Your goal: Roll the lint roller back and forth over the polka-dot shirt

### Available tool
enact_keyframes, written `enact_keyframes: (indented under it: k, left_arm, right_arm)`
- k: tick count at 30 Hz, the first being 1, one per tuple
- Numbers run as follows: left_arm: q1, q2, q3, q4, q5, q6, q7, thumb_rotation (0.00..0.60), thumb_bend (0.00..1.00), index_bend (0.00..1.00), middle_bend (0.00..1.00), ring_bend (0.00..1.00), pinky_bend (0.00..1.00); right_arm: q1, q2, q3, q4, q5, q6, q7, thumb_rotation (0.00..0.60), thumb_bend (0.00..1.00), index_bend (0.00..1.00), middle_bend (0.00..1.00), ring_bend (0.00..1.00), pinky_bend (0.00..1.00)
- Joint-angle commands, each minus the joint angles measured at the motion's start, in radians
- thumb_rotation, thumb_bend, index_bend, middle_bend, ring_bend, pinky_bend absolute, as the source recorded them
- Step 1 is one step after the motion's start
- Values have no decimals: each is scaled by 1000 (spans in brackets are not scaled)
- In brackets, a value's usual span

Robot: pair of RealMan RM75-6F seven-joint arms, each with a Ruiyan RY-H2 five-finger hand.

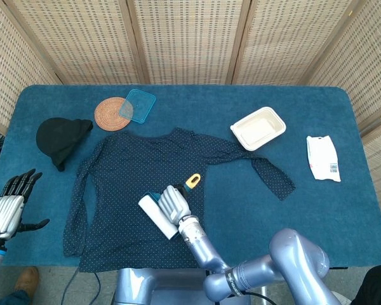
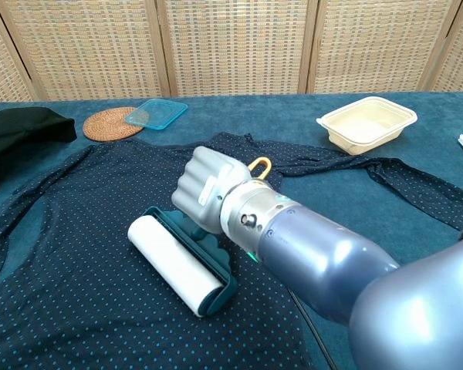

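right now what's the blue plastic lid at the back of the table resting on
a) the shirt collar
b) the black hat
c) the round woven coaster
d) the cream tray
c: the blue lid overlaps the edge of the round woven coaster, apart from the polka-dot shirt.
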Motion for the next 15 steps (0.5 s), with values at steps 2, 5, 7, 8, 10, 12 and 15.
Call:
enact_keyframes:
  k: [2,5,7,8,10,12,15]
  left_arm:
    - [-1,0,0,0,-1,-1,-1,600,0,0,0,0,0]
    - [0,0,0,1,0,0,-2,600,0,0,0,0,0]
    - [-1,-1,1,2,0,-2,-1,600,0,0,0,0,0]
    - [-1,-1,2,2,0,-2,-2,600,0,0,0,0,0]
    - [-1,-2,2,3,0,-2,-2,600,0,0,0,0,0]
    - [-2,-2,2,3,0,-3,-2,600,0,0,0,0,0]
    - [-3,-1,2,2,0,-4,-2,600,0,0,0,0,0]
  right_arm:
    - [-3,-3,-5,-2,-9,3,-9,600,1000,756,1000,1000,1000]
    - [-9,-2,-9,13,-9,7,-17,600,1000,756,1000,1000,1000]
    - [-18,6,-20,40,-3,12,-29,600,1000,756,1000,1000,1000]
    - [-21,11,-24,51,-3,11,-31,600,1000,756,1000,1000,1000]
    - [-27,16,-28,66,-5,9,-31,600,1000,756,1000,1000,1000]
    - [-39,26,-35,100,4,12,-36,600,1000,756,1000,1000,1000]
    - [-54,37,-41,148,10,1,-37,600,1000,756,1000,1000,1000]
